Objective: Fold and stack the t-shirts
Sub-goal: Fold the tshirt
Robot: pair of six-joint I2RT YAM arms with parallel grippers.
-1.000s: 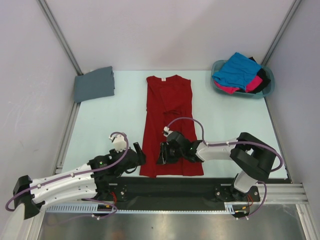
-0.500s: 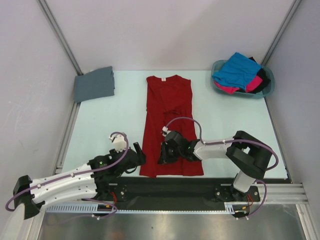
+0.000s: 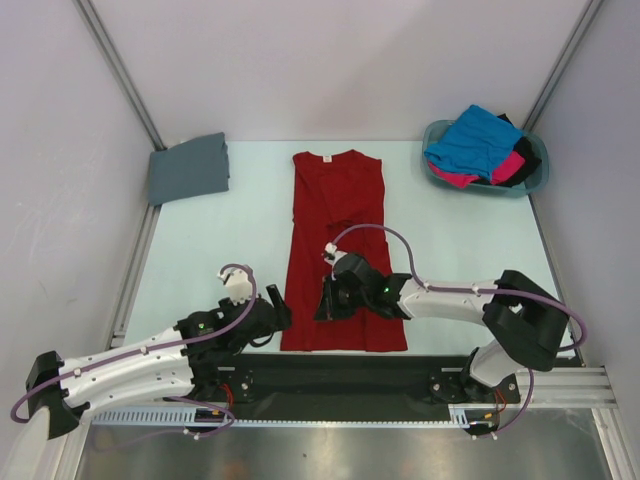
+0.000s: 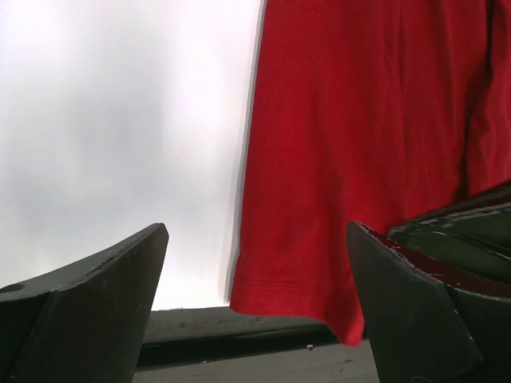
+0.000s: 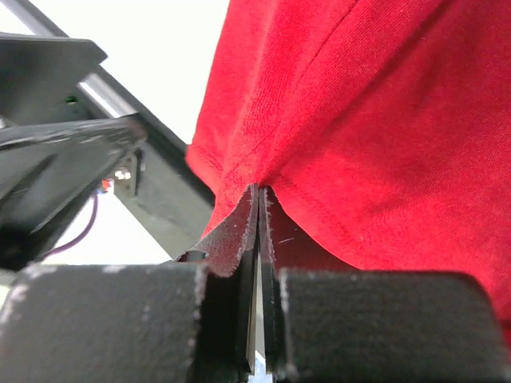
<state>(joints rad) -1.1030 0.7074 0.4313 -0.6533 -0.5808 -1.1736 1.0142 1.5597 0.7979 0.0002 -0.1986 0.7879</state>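
The deep red t-shirt [image 3: 340, 205] lies folded lengthwise in a long strip in the middle of the table. My right gripper [image 3: 322, 304] is shut on a pinch of its cloth near the lower left edge; in the right wrist view the fingertips [image 5: 259, 193] are closed on the red cloth [image 5: 383, 120]. My left gripper [image 3: 279, 306] is open and empty just left of the shirt's near left corner; in the left wrist view [image 4: 255, 271] the hem corner [image 4: 319, 279] lies between the fingers. A folded slate grey t-shirt [image 3: 188, 168] lies at the far left.
A teal basket [image 3: 432, 135] at the far right holds the bright blue [image 3: 470, 140], hot pink [image 3: 506, 168] and black [image 3: 524, 155] t-shirts. A black rail [image 3: 350, 385] runs along the near table edge. The left arm [image 5: 64, 144] shows close by in the right wrist view.
My right gripper has shifted slightly away from the near edge while shut on the red cloth, and its elbow has swung right. The left arm has not moved.
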